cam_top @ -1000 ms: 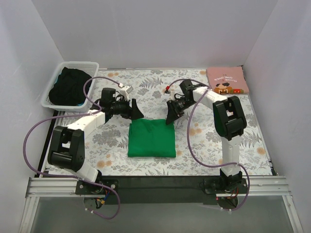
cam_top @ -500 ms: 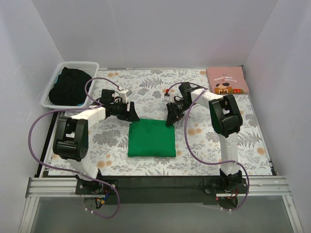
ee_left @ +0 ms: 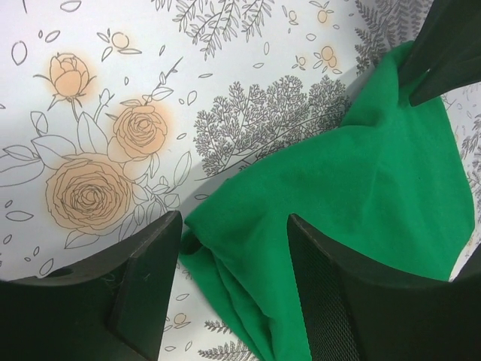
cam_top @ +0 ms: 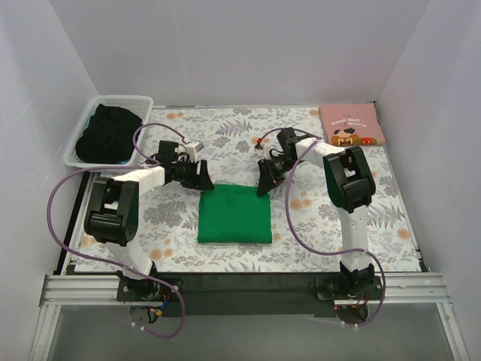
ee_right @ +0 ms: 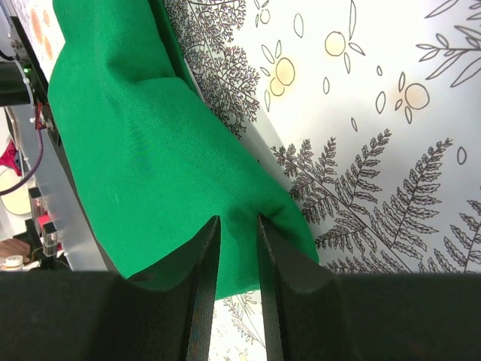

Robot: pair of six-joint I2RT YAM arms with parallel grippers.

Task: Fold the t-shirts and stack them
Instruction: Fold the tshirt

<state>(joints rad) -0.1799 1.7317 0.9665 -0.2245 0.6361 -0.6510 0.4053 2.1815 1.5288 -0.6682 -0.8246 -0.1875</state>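
Note:
A bright green t-shirt (cam_top: 234, 214) lies folded into a rectangle in the middle of the table. My left gripper (cam_top: 201, 177) is at its far left corner. In the left wrist view it (ee_left: 234, 218) stands open, the corner of the green cloth (ee_left: 346, 188) lying loose between its fingers (ee_left: 146, 278). My right gripper (cam_top: 264, 180) is at the far right corner. In the right wrist view it (ee_right: 238, 219) is slightly open over the green cloth (ee_right: 143, 150). A pale pink t-shirt (cam_top: 351, 125) with a cartoon print lies folded at the back right.
A white slatted basket (cam_top: 79, 134) holding dark cloth (cam_top: 107, 134) stands at the back left. The floral table cloth (cam_top: 338, 218) covers the table. White walls close in the back and both sides. Purple cables loop from both arms.
My left arm has drawn in and its gripper has shifted slightly left and down onto the shirt's far left corner. The right gripper has stayed at the far right corner.

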